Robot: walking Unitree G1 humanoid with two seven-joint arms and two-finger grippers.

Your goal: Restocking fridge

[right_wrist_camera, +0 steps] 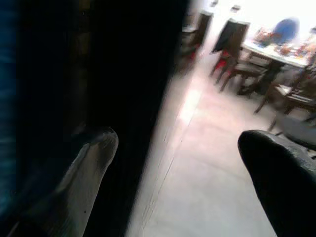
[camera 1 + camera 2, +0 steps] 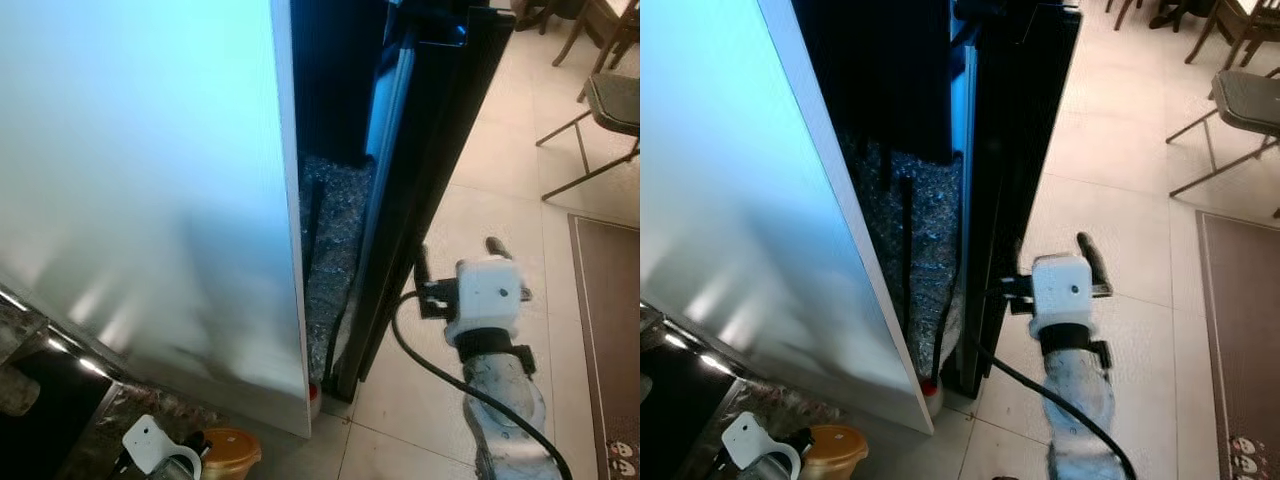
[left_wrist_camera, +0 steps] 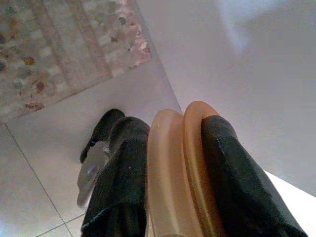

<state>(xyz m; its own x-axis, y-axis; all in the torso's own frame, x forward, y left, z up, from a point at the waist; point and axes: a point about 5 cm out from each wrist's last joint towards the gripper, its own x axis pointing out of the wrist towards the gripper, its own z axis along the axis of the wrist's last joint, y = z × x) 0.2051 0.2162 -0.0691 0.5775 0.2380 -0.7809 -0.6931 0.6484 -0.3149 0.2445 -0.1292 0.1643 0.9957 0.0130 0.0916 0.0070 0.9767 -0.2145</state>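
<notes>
The robot stood at the side of the fridge [image 2: 150,180], whose pale panel took up most of the head views, with the dark door [image 2: 430,150] swung partly ajar beside it. The right pincer [image 2: 455,262] was held low at the door's outer edge, fingers spread wide — one finger [image 1: 84,168] lay right against the dark door face, the other [image 1: 281,173] stood well clear over the tiled floor [image 2: 480,170]. This placement probably served to hook or push the door edge so the opening could be widened; no contact beyond the near finger could be confirmed. The left pincer [image 3: 173,177] was carried low at the robot's left, near the bench [image 2: 60,420] corner, and was pressed onto a tan lid [image 3: 180,168], gripped edge-on between both fingers. The lid apparently belonged to an orange-brown container [image 2: 232,450] seen beside the left wrist. Holding the item low and aside kept it out of the door's swing — a judgement, not an observation. Restocking appeared to be at an early stage: the item was not yet inside the fridge. A folding chair [image 2: 600,110] and a mat [image 2: 605,340] lay to the right.
</notes>
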